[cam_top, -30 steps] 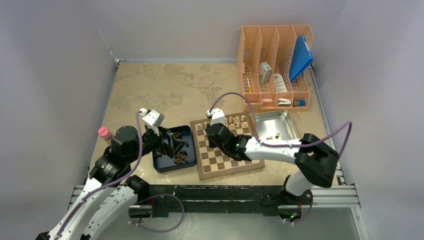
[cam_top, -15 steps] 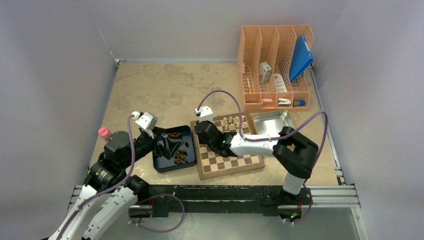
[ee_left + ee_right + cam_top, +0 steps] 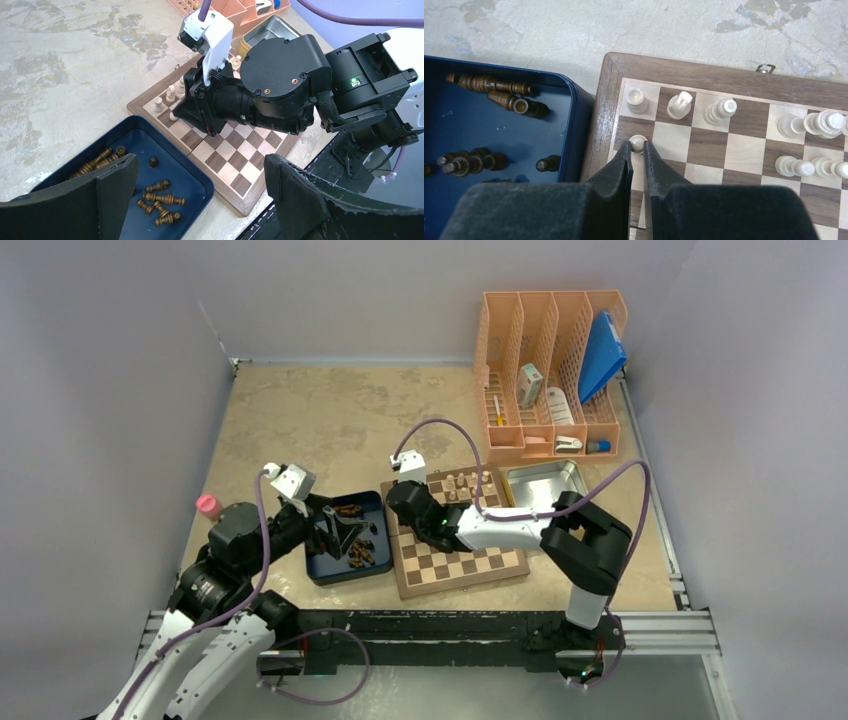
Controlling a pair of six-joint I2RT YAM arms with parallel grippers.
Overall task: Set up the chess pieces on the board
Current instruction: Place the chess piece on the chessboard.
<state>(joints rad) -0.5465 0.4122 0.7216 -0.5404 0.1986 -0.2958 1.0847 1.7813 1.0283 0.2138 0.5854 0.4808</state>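
Observation:
The board [image 3: 470, 565] lies near the table's front, with several pale pieces [image 3: 465, 481] standing on its far rows. My right gripper [image 3: 637, 146] is shut on a pale pawn [image 3: 638, 142] that stands on the second-row square of the board's [image 3: 744, 85] left column, in front of a rook [image 3: 636, 100], a knight [image 3: 680, 104] and a bishop [image 3: 720, 111]. My left gripper [image 3: 200, 165] is open and empty, hovering over the blue tray [image 3: 195, 175]. Several dark pieces [image 3: 160, 200] lie on their sides in that tray.
The blue tray [image 3: 330, 570] sits against the board's left edge. A silver tray [image 3: 578, 480] is at the board's far right corner. An orange rack [image 3: 550, 370] with small items stands behind it. A pink object [image 3: 208, 506] sits at the table's left edge.
My right arm moved a little left over the board and now has the pale pawn at the left column. My left arm drew back a little to the left, still open.

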